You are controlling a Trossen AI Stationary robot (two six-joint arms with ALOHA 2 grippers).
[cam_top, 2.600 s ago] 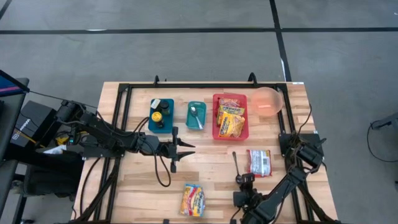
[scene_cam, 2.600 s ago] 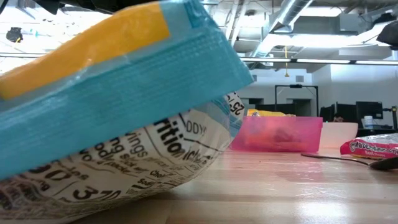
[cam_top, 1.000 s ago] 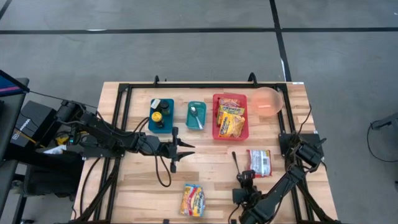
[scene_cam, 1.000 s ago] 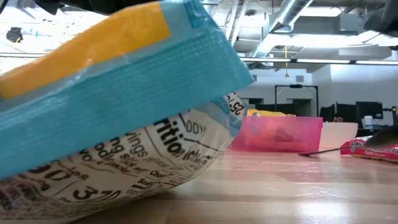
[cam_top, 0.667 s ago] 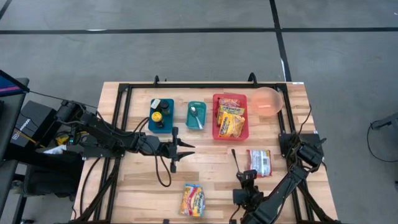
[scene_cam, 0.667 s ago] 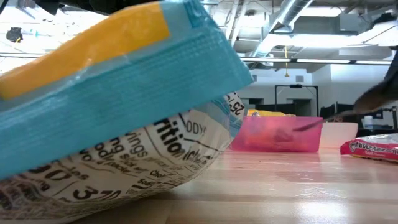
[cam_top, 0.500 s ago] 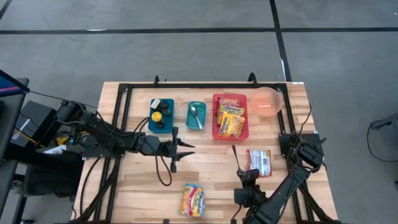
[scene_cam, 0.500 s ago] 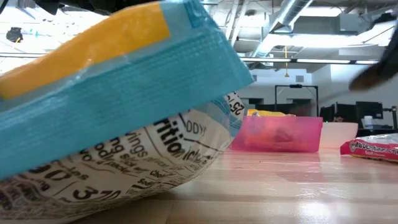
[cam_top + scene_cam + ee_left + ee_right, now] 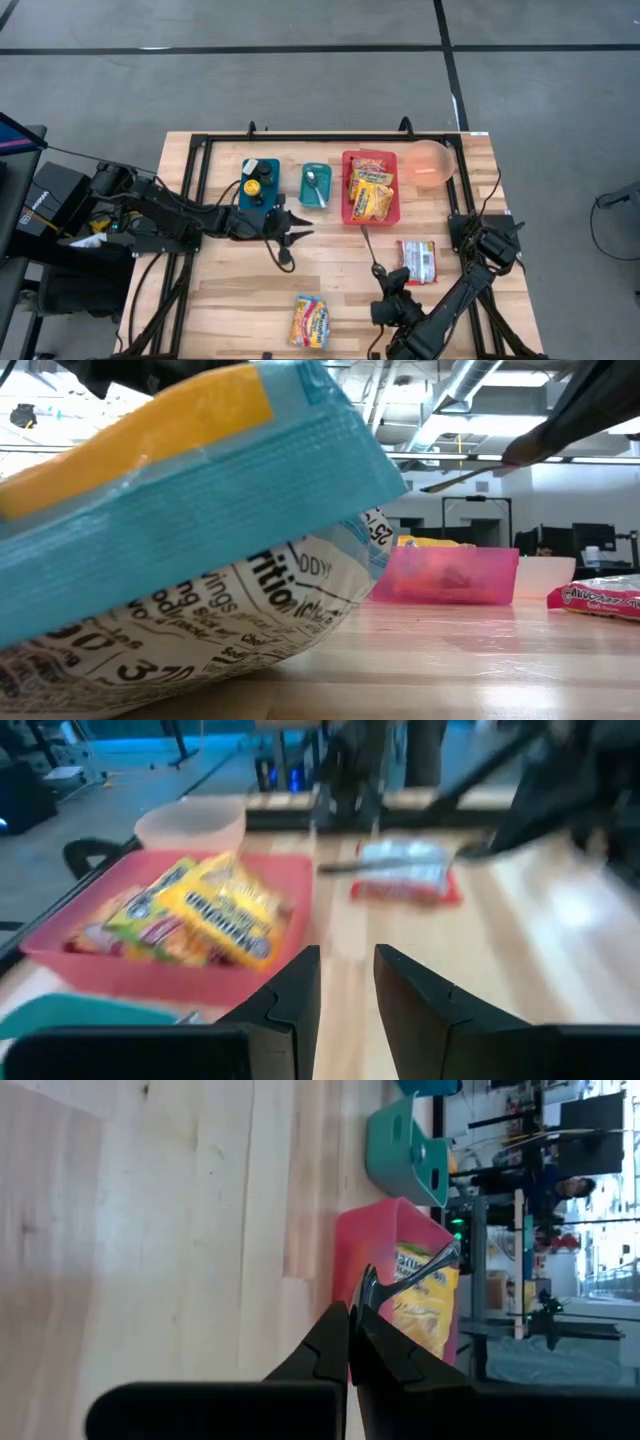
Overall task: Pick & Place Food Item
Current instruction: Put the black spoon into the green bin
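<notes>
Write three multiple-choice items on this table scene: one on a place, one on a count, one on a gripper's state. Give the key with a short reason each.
1. Where does the red snack packet lie?
A. in the pink bin
B. on the bare table, toward the right arm's side
C. in the teal bin

2. How many teal bins stand in the back row?
A. one
B. two
C. four

3. What is the right gripper doing?
A. shut on a spoon
B. open over the bowl
C. shut on a noodle packet

Key: B, it lies on the wood beside the pink bin. B, one with bottles, one with a spoon. A, the spoon sticks out from its closed fingers.
</notes>
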